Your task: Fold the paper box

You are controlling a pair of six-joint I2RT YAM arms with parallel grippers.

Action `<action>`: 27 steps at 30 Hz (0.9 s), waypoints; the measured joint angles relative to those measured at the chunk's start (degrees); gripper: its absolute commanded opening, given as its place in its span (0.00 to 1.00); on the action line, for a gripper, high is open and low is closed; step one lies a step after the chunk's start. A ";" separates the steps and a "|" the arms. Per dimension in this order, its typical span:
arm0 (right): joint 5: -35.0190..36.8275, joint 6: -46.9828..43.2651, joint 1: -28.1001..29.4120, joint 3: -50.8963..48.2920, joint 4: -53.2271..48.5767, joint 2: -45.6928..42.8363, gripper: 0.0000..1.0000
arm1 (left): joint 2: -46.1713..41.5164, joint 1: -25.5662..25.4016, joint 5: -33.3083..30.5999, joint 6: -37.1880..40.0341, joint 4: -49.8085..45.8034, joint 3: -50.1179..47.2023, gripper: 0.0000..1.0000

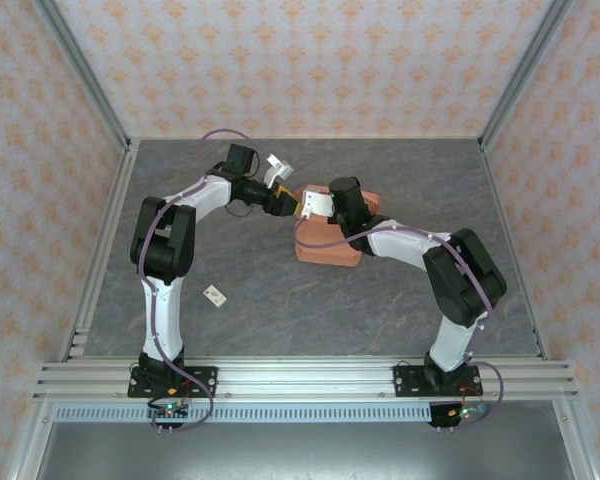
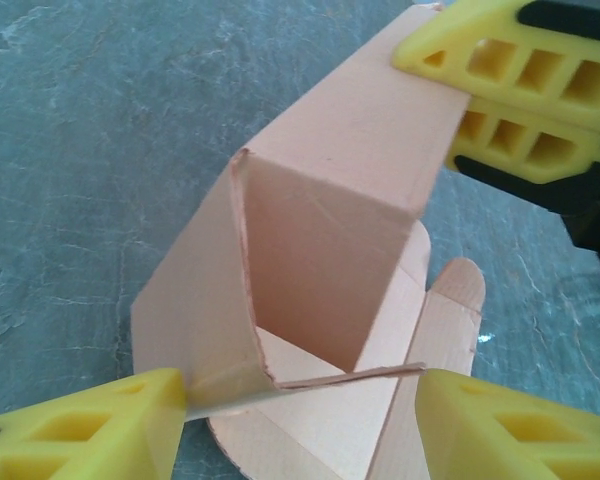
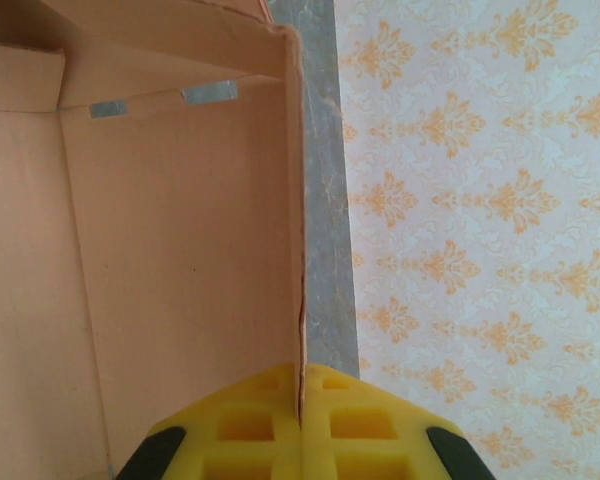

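Well apart from the paper box lies a white tag.

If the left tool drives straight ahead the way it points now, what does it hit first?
The paper box: its open end sits between the left tool's fingers, flap edge nearest. Depth is unclear, but contact looks near.

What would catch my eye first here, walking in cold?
A half-folded salmon-orange thin cardboard box sits in the middle of the grey marbled table. The right arm's yellow claw pinches one raised wall of it, while the left arm's yellow claw stands open around a loose flap edge.
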 measured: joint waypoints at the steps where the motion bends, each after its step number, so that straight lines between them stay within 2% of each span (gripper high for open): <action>1: -0.15 0.26 -0.02 0.11 -0.15 0.00 0.00 | 0.00 -0.07 -0.48 -0.66 1.03 -0.44 0.60; 9: -1.40 1.22 -0.63 1.09 -2.29 0.00 0.00 | 0.00 -0.74 -2.80 -4.70 8.26 -3.85 0.59; 14: -1.36 1.22 -0.76 1.36 -2.38 0.00 0.00 | 0.00 -0.74 -2.58 -5.57 10.60 -4.42 0.62; 27: -1.36 0.55 -0.92 2.03 -2.58 0.28 0.00 | 0.00 -0.74 -1.03 -2.60 8.22 -4.50 0.69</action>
